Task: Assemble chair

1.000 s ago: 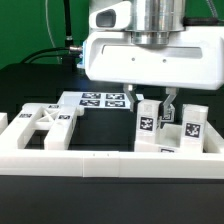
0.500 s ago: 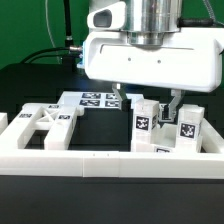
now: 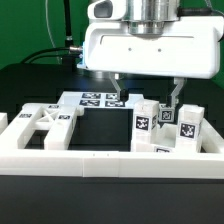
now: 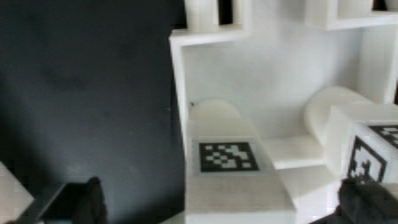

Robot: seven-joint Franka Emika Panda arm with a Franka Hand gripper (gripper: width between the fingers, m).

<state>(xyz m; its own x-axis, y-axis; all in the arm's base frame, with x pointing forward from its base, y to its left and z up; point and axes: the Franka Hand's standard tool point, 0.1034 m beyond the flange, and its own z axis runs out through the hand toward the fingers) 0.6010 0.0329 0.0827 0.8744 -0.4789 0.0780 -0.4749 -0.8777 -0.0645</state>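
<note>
My gripper (image 3: pixel 147 96) hangs open, its two dark fingers spread wide with nothing gripped between them. Just below them, near the exterior view's right, stands an upright white chair piece (image 3: pixel 145 123) with a tag on its face. A second tagged upright piece (image 3: pixel 189 125) stands beside it, further to the right. A flat white chair part with cut-outs (image 3: pixel 45 122) lies at the exterior view's left. In the wrist view my gripper (image 4: pixel 217 205) straddles the rounded tagged piece (image 4: pixel 226 150), fingertips (image 4: pixel 71 202) apart from it on both sides.
The marker board (image 3: pixel 95 100) lies flat behind the parts. A long low white border rail (image 3: pixel 90 160) runs along the front, level and out of view at both sides. The black table surface (image 3: pixel 100 128) shows between the flat part and the upright pieces.
The fingers, shut around the upright pieces a second ago, have spread wide and let go. The gripper has lifted slightly; the upright piece stays standing.
</note>
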